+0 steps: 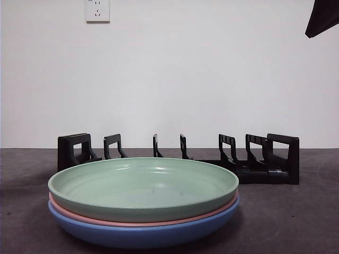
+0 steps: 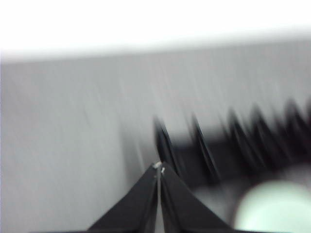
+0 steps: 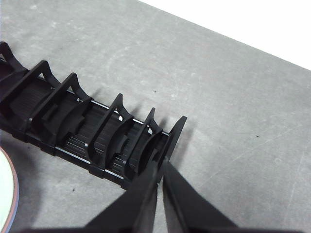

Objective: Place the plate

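Nearest: green plate (image 1: 143, 186) atop pink and blue plates, untouched; black rack (image 1: 180, 156) behind. Both my jaws pressed together, empty. Step: approach; next, spread and grasp rim.

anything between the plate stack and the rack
Nothing: in the front view only bare dark table shows between the plates and the rack behind them.

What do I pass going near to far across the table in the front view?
Stack of plates, blue plate at the bottom, pink plate in the middle, green plate on top → black dish rack behind it → white wall with a power outlet.
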Robot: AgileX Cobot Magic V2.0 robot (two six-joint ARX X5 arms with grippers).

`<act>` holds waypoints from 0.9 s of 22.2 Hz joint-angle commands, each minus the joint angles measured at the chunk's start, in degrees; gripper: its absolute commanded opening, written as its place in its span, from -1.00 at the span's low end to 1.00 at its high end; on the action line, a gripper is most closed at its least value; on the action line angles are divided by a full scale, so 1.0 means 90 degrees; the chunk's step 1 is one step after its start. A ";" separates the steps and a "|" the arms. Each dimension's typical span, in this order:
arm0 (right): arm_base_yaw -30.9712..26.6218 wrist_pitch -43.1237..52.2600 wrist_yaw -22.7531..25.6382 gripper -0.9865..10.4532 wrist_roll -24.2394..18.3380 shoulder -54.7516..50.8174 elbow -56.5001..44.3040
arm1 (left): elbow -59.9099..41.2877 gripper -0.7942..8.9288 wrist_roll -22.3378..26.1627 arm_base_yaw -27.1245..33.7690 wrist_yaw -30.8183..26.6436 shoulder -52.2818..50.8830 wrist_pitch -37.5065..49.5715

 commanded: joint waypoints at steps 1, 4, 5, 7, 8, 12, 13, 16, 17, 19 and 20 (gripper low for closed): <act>0.0027 0.0070 0.0005 -0.80 0.0092 0.0017 0.0070 | -0.1945 -0.82 0.0260 0.0500 -0.0039 -0.1127 0.2329; 0.0027 0.0068 0.0005 -0.80 0.0092 0.0017 0.0070 | -0.3954 -0.82 0.0044 0.1256 0.0032 -0.2526 0.3582; 0.0027 0.0070 0.0005 -0.80 0.0092 0.0017 0.0070 | -0.4437 -0.82 -0.0012 0.1396 0.0032 -0.2975 0.3582; 0.0027 0.0068 0.0005 -0.80 0.0092 0.0017 0.0070 | -0.5000 -0.82 -0.0053 0.1523 0.0032 -0.3524 0.3534; 0.0027 0.0070 0.0005 -0.80 0.0092 0.0017 0.0070 | -0.5197 -0.82 -0.0097 0.1549 0.0032 -0.3713 0.3512; 0.0027 0.0070 0.0005 -0.80 0.0092 0.0017 0.0070 | -0.5761 -0.82 -0.0352 0.1625 0.0209 -0.4354 0.3111; 0.0027 0.0068 0.0005 -0.80 0.0092 0.0017 0.0070 | -0.5790 -0.82 -0.0396 0.1649 0.0250 -0.4447 0.2868; 0.0027 0.0075 0.0005 -0.80 0.0092 0.0017 0.0070 | -0.5790 -0.82 -0.0418 0.1664 0.0272 -0.4425 0.2531; 0.0027 0.0078 0.0005 -0.80 0.0092 0.0017 0.0070 | -0.5790 -0.82 -0.0605 0.1661 0.0345 -0.4425 0.2492; 0.0027 0.0078 0.0005 -0.80 0.0092 0.0017 0.0070 | -0.5790 -0.82 -0.0933 0.1656 0.0454 -0.4425 0.2441; 0.0027 0.0078 0.0005 -0.80 0.0092 0.0017 0.0070 | -0.5790 -0.82 -0.0930 0.1659 0.0454 -0.4420 0.2446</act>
